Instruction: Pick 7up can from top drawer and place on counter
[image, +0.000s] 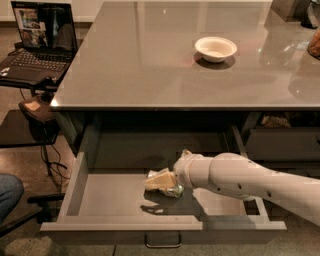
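The top drawer (125, 200) is pulled open under the counter (150, 60); its loop handle (162, 244) shows at the front. My gripper (156, 181) reaches in from the right, over the middle of the drawer floor. Its pale fingers (162, 177) are open over the 7up can (175, 191), of which only a silvery bit shows below them. The can rests on the floor, with a shadow lying apart in front of it. My white arm (240, 177) crosses the drawer's right side.
A white bowl (215, 48) sits on the counter at the back right. A laptop (37, 40) stands on a small dark table at the left, with cables and a chair base below. A narrower dark drawer (280, 142) is at the right.
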